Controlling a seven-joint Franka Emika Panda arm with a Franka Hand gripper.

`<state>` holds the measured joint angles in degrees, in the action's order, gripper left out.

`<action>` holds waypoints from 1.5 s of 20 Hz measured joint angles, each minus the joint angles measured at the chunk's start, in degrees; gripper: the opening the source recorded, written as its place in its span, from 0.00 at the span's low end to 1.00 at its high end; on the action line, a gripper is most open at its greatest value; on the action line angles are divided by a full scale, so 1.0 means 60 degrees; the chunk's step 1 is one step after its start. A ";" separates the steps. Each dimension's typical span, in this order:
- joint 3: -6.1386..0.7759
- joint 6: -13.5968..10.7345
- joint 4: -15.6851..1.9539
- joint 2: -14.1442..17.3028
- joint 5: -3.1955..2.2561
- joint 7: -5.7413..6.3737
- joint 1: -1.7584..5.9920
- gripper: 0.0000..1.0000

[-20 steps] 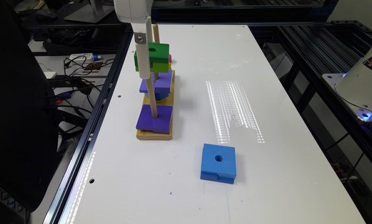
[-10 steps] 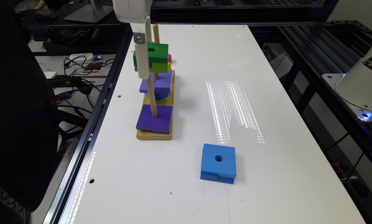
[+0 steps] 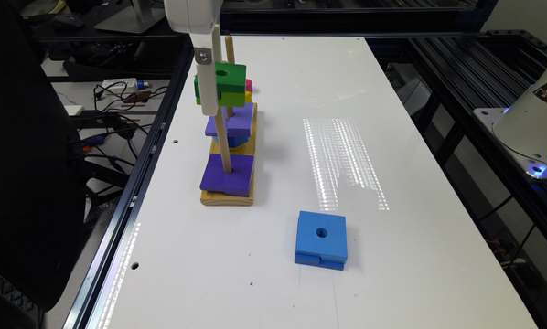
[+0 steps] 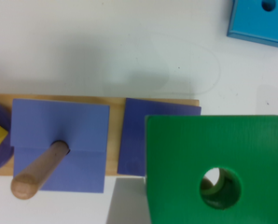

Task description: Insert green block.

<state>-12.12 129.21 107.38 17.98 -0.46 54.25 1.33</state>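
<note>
The green block (image 3: 222, 85) is held in the air by the gripper (image 3: 208, 87), whose white finger (image 3: 206, 93) is pressed against the block's side, so the fingers are seen clamped on it. The block is carried level, dark green layer up and lime-green layer beneath, above the wooden base (image 3: 227, 197) that lies on the white table (image 3: 392, 137). In the wrist view the green block (image 4: 213, 163) is seen from above, and the tip of a wooden peg (image 4: 209, 184) is visible through its round centre hole, off toward one edge of the opening. Two purple blocks are threaded on pegs below: one (image 3: 227, 173) at the base's near end and another (image 3: 231, 119) further back. A second peg (image 4: 38, 170) is seen rising through a purple block (image 4: 59, 142) in the wrist view. A blue block (image 3: 321, 240) with a hole lies flat on the table, well apart from the base, toward the exterior view's right.
</note>
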 joint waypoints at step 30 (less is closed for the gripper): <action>-0.0006 0.0362 -0.0192 0.0540 -0.0076 -0.0003 -0.0004 0.00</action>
<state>-12.16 131.39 106.22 21.22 -0.91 54.23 1.31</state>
